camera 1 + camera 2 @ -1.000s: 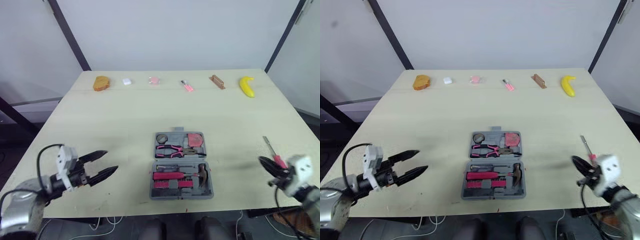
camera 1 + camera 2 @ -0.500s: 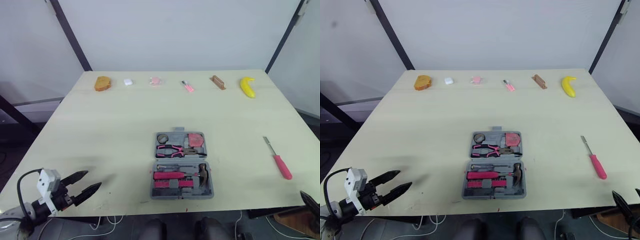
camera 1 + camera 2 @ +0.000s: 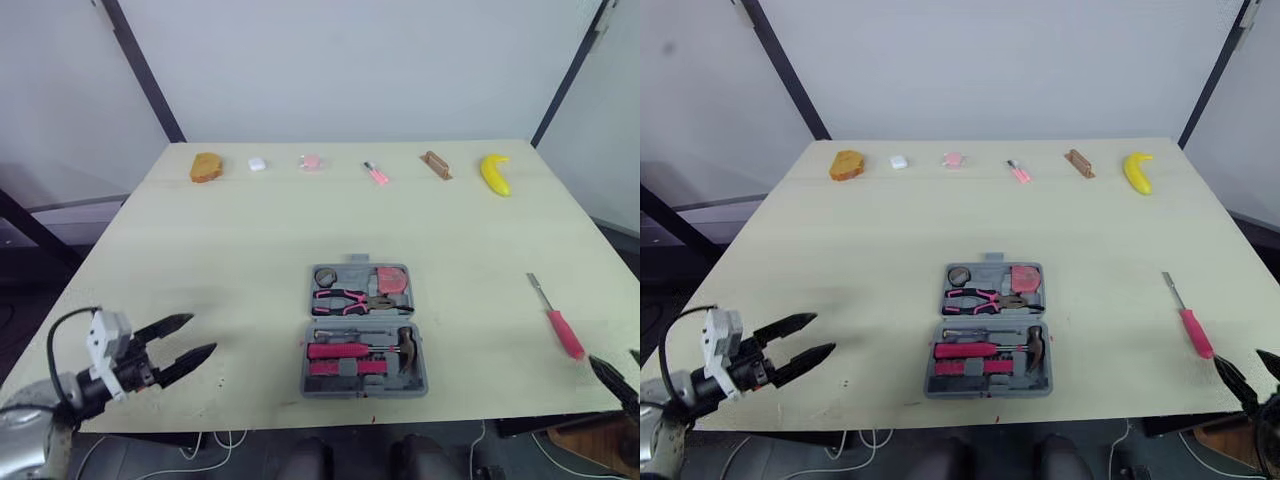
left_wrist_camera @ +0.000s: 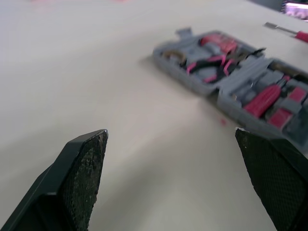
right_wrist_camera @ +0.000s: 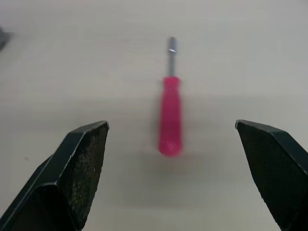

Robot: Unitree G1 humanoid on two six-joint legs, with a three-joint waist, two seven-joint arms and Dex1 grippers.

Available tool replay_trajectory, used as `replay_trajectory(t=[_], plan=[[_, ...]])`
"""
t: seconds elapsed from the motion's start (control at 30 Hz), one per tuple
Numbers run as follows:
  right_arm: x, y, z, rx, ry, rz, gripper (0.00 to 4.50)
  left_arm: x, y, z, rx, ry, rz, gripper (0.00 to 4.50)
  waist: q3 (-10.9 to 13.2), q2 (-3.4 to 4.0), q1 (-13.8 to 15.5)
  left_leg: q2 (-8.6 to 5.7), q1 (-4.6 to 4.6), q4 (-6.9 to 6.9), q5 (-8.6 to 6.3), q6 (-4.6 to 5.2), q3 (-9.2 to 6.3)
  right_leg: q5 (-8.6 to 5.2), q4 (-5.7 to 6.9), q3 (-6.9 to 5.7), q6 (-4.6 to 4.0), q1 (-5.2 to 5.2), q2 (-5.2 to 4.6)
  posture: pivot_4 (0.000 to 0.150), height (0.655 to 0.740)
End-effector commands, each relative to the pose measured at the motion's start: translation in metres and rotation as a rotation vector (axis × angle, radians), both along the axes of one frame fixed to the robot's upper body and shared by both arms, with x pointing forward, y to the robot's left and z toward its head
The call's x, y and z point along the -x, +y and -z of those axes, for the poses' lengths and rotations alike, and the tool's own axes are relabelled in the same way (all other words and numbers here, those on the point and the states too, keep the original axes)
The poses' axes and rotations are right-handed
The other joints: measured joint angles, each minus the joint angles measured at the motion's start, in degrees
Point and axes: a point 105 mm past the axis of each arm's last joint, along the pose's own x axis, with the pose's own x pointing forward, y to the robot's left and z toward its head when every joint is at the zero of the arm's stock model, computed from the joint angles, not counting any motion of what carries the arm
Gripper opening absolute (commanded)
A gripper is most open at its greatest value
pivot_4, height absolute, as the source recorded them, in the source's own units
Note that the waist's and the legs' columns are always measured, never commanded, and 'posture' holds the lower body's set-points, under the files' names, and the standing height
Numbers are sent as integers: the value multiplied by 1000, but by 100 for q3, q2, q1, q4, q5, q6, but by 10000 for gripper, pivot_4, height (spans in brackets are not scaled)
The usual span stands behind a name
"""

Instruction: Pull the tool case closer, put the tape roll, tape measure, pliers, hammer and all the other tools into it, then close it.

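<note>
The grey tool case (image 3: pixel 363 330) lies open at the table's near middle. Its far half holds a tape roll (image 3: pixel 325 276), a pink tape measure (image 3: pixel 392 281) and pink-handled pliers (image 3: pixel 350 299). In its near half lie a hammer (image 3: pixel 404 345) and a pink-handled tool (image 3: pixel 340 351). A pink screwdriver (image 3: pixel 558 322) rests on the bare table to the right of the case. My right gripper (image 3: pixel 1250 370) hangs open at the table's near right edge, just short of the screwdriver's handle (image 5: pixel 170 122). My left gripper (image 3: pixel 190 338) is open and empty, well left of the case (image 4: pixel 231 72).
Along the table's far edge sit an orange bread-like piece (image 3: pixel 205 166), a small white item (image 3: pixel 257 164), a pink item (image 3: pixel 310 161), a small pink tool (image 3: pixel 375 173), a brown block (image 3: pixel 434 164) and a banana (image 3: pixel 494 172).
My right gripper was shut at the screwdriver's handle, then opened and drew back past the table's edge; the screwdriver stayed put. My left gripper dropped back, then came forward again.
</note>
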Motion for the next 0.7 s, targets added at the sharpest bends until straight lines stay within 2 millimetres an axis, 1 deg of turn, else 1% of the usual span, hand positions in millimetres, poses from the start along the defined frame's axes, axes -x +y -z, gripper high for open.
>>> replay_trajectory(t=[0.03,0.07,0.13,0.23,0.3,0.37,0.43,0.53,0.6,0.7], plan=[[-22,6,-8,34,18,-29,44424,-3,-28,-20,-16,-24,184,45000,1,2,-2,-2,0,0,0,0,2,0,-1,2,1,0,-1,1500,7400],[-26,7,-9,35,18,-31,44424,-4,-32,-23,-12,-25,206,45000,1,2,-4,-2,-1,0,0,0,3,0,-2,3,1,-1,-1,1500,7400],[-41,5,-9,86,18,-18,44424,-7,-45,-29,-28,-47,276,45000,2,4,-6,-3,-2,0,0,0,3,1,-2,2,2,-1,0,1500,7400],[-53,3,-6,124,25,-11,44424,-10,-56,-34,-41,-67,330,45000,3,4,-8,-3,-2,-1,0,0,-2,1,1,0,1,-2,3,1500,7400],[-72,5,4,99,99,2,44424,-13,-76,-45,-56,-97,454,45000,5,3,-10,-3,-4,-4,0,0,-5,1,0,-2,1,-2,5,1500,7400],[-85,2,11,89,157,22,44424,-15,-90,-55,-65,-121,538,45000,9,3,-16,-8,-4,-2,1,0,-2,2,0,0,1,-2,6,1500,7400],[-92,-1,14,92,172,26,44424,-15,-99,-62,-75,-146,585,45000,8,5,-15,-14,-2,-1,1,0,-1,2,2,4,1,-2,5,1500,7400],[-102,2,17,46,194,21,44424,-12,-113,-75,-45,-174,652,45000,8,8,-16,-26,-7,-3,1,0,-9,2,1,-3,1,-3,4,1500,7400],[-104,0,22,27,234,46,44424,-9,-120,-81,-35,-182,687,45000,8,8,-20,-24,-16,-5,0,1,-11,2,-4,-4,1,-12,5,1500,7400],[-105,-8,28,53,266,87,44424,-4,-125,-86,-47,-187,725,45000,7,7,-27,-12,-23,-6,0,1,-1,3,-3,4,3,-22,1,1500,7400]])
